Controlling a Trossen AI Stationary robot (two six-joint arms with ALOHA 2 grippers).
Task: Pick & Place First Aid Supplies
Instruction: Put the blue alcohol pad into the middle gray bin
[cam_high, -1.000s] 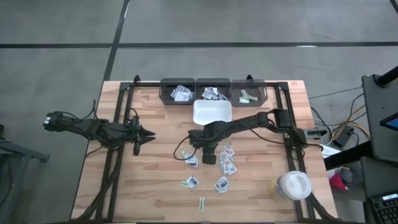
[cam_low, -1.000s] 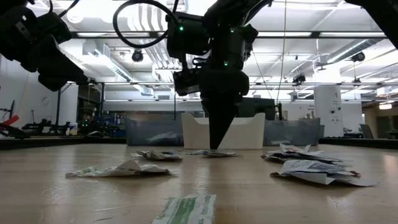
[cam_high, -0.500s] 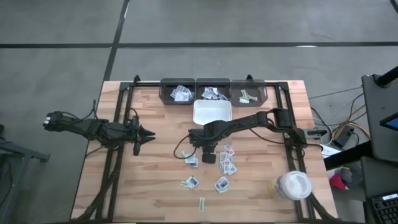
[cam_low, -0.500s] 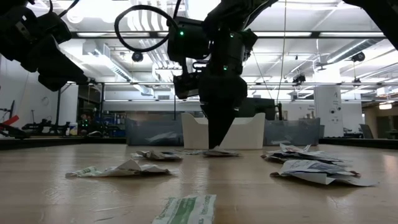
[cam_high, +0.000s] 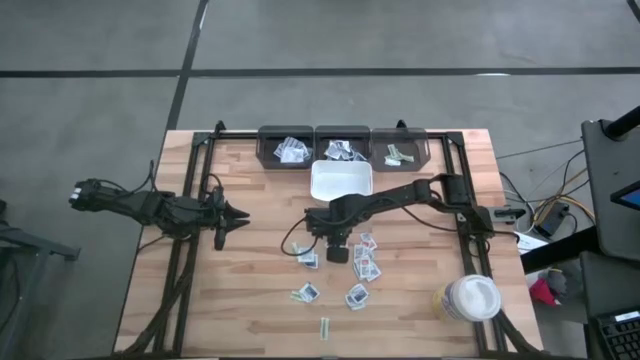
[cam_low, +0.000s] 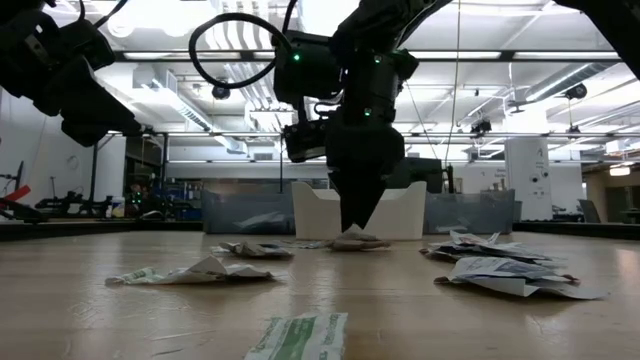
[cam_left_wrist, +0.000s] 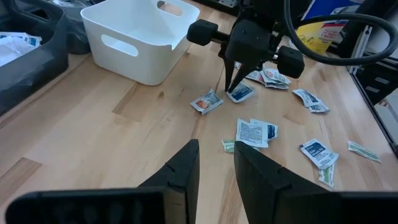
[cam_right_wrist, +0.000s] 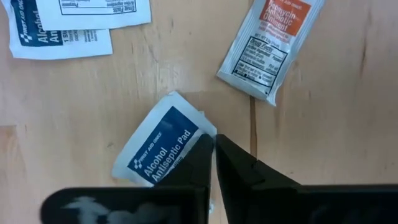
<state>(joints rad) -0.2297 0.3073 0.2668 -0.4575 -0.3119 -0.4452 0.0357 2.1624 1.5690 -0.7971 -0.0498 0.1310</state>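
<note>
Jaws of the right gripper: pressed together on the corner of 1 blue-printed alcohol pad packet, fingers pointing straight down at mid-counter. Whether the packet is clear of the wood cannot be told; the low view suggests 1 edge is raised.

Jaws of the left gripper: apart, holding nothing, parked over the left part of the counter, well away from the supplies.

Orange-printed ointment packet: flat on the wood, just beside the pinched packet, not touching it.

2 white packets with blue print: overlapping, near the same spot.

Loose packets: scattered in front of the right gripper, toward the counter's near edge; 1 narrow pale strip lies nearest that edge.

White tray: behind the right gripper, beside 3 dark bins, each holding packets.

Round white-lidded jar: near right corner.
</note>
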